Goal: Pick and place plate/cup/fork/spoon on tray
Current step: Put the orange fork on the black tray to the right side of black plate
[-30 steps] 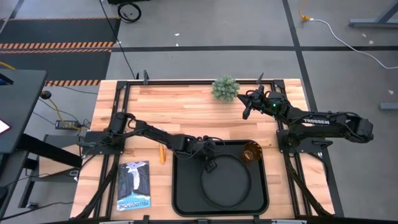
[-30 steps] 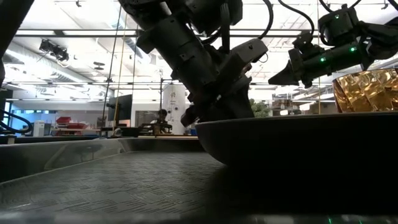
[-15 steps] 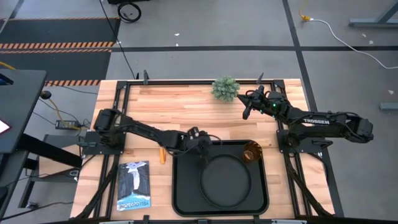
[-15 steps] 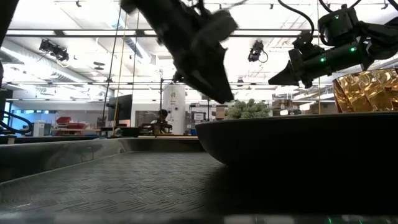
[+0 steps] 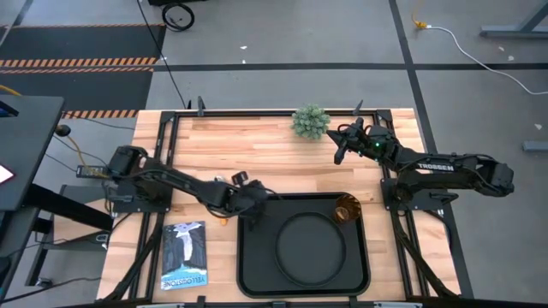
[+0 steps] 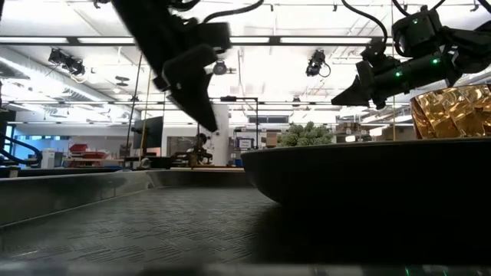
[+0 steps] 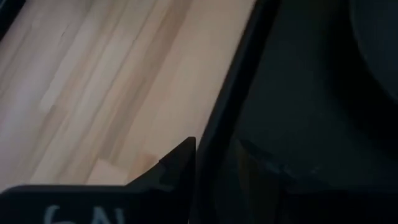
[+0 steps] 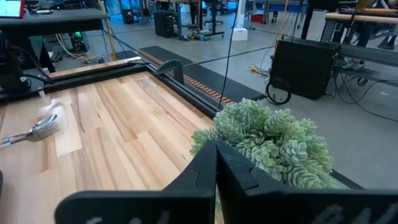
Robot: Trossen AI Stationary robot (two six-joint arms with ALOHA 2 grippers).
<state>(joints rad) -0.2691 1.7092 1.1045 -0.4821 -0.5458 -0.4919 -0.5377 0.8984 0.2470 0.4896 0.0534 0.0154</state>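
Observation:
The round black plate lies flat in the black tray. The amber cup stands in the tray's far right corner. My left gripper hovers over the tray's far left corner, slightly open and empty. An orange utensil handle lies on the wood left of the tray, partly under my left arm. Silver fork tines show in the right wrist view. The spoon does not show. My right gripper waits shut and empty above the far right of the table, beside the plant.
A small green plant stands at the table's far edge, close to my right gripper. A printed booklet lies left of the tray near the front edge. Bare wood lies between the plant and the tray.
My left gripper has drawn back from the plate's far left rim toward the table's left edge, and now stands over the tray's far left corner. The plate has stayed where it was in the tray.

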